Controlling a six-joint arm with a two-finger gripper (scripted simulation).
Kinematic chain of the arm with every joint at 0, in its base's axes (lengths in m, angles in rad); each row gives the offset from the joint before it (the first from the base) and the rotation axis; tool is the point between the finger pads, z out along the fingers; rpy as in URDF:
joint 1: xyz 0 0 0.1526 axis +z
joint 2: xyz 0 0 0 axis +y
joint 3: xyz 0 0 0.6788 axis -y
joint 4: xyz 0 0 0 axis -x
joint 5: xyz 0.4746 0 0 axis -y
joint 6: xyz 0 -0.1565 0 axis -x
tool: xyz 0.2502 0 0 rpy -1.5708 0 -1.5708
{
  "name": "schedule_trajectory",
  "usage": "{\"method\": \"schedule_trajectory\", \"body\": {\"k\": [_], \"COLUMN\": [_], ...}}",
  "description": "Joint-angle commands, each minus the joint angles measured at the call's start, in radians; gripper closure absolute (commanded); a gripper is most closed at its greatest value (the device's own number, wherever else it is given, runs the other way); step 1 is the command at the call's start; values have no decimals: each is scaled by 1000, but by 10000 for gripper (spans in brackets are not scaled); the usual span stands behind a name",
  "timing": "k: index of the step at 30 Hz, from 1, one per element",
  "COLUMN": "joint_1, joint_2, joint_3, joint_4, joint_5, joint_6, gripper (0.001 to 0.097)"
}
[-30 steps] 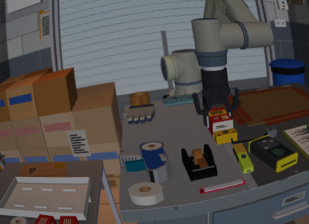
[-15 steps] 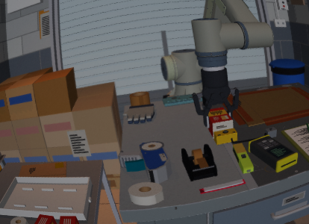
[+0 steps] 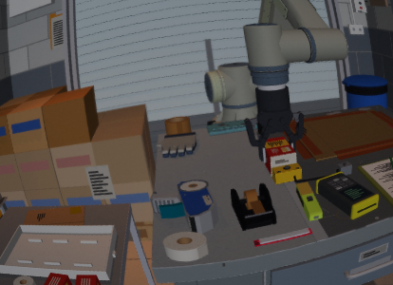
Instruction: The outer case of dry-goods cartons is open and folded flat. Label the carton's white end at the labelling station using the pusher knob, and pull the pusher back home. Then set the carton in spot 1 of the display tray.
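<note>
On the grey workbench, right of centre, a red and white carton (image 3: 279, 153) lies with its near end against a yellow block (image 3: 287, 173) of the labelling station. My gripper (image 3: 275, 138) comes straight down over the carton's far end and grips it. Down at the lower left the grey display tray (image 3: 59, 249) sits on a low stand, its slots showing as pale marks. Two red cartons (image 3: 71, 279) lie just below the tray. The pusher knob is not clear to me from here.
A flattened brown case (image 3: 349, 133) lies on the bench's right rear. A black tape dispenser (image 3: 253, 207), a blue label roll holder (image 3: 197, 202), a white tape roll (image 3: 185, 246) and a yellow handheld scanner (image 3: 348, 194) crowd the front. Stacked cardboard boxes (image 3: 71, 147) stand left.
</note>
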Motion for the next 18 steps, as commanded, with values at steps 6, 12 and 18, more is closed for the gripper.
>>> {"method": "schedule_trajectory", "body": {"k": [6, 12, 18], "joint_1": [0, 0, 0], "joint_2": [-1, -1, -1], "joint_3": [1, 1, 1], "joint_4": [0, 0, 0], "joint_5": [0, 0, 0], "joint_6": [0, 0, 0], "gripper": [636, 516, 396]}}
